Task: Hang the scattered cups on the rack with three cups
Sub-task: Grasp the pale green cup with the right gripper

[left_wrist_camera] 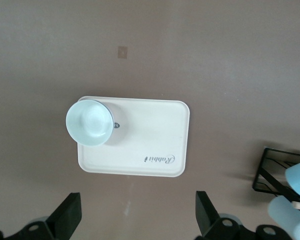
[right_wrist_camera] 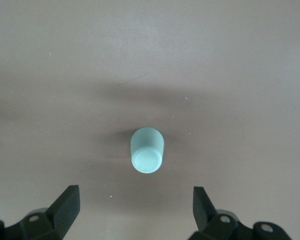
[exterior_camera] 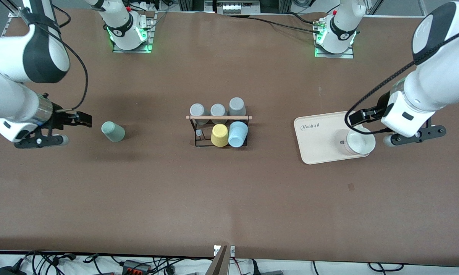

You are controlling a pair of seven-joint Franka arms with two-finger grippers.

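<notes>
Brown table (exterior_camera: pixel 229 198), my left gripper (left_wrist_camera: pixel 135 220) released over cream tray (exterior_camera: pixel 317 145) toward the left arm's end, my right gripper (right_wrist_camera: pixel 135 215) released over table beside mint-green tumbler (exterior_camera: pixel 113 131), black wire rack (exterior_camera: pixel 218 130) mid-table holding light blue tumbler (exterior_camera: pixel 238 134), yellow cup (exterior_camera: pixel 219 135), three grey cups (exterior_camera: pixel 218 110), white cup (exterior_camera: pixel 357 142) on tray's corner.

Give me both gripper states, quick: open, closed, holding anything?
Left gripper: open, empty, over the cream tray beside the white cup.
Right gripper: open, empty, beside the mint-green cup.
</notes>
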